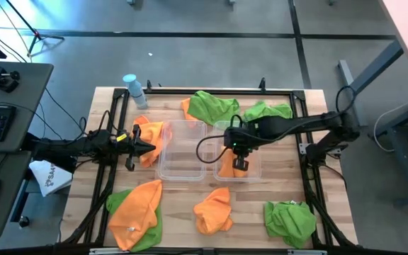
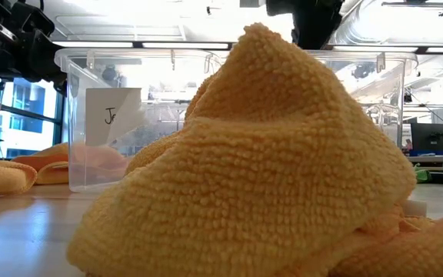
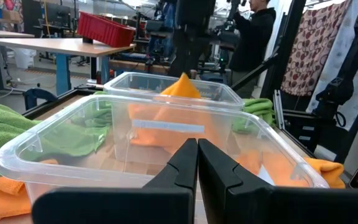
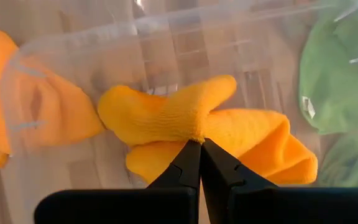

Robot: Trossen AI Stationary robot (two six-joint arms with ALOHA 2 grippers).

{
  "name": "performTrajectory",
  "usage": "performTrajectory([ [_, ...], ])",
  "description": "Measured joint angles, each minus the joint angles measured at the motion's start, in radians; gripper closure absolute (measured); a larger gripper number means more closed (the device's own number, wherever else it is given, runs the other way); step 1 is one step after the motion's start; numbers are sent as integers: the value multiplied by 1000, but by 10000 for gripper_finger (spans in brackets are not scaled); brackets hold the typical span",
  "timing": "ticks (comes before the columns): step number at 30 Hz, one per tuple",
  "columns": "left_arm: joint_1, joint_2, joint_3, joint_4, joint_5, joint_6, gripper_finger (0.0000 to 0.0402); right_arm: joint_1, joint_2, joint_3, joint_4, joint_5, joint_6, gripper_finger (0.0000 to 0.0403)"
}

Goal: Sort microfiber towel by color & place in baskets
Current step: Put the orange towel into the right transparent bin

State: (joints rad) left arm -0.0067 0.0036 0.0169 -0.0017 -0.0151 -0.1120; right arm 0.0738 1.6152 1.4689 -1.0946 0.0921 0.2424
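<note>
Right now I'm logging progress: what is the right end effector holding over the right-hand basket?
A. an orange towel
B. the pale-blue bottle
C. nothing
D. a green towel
A: the right end effector is pinched shut on an orange towel above the clear basket.

Dark slim arms, black cable loop, matte black wedge-shaped fingers [image 4: 219,168].

In your low view, the orange towel [image 2: 260,161] up close hides most of both clear bins [image 2: 91,115]; the label [image 2: 112,115] seems to read "Jr".
</note>
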Motion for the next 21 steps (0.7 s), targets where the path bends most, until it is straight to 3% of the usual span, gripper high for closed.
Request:
performTrajectory([
  [4,0,0,0,2,0,-18,401,-1,39,0,0,-3,0,403],
  [14,0,0,0,22,20,-240,401,-1,80,0,-2,-3,10,403],
  [21,0,2,13,56,-16,-174,401,-6,80,0,-2,10,23,403],
])
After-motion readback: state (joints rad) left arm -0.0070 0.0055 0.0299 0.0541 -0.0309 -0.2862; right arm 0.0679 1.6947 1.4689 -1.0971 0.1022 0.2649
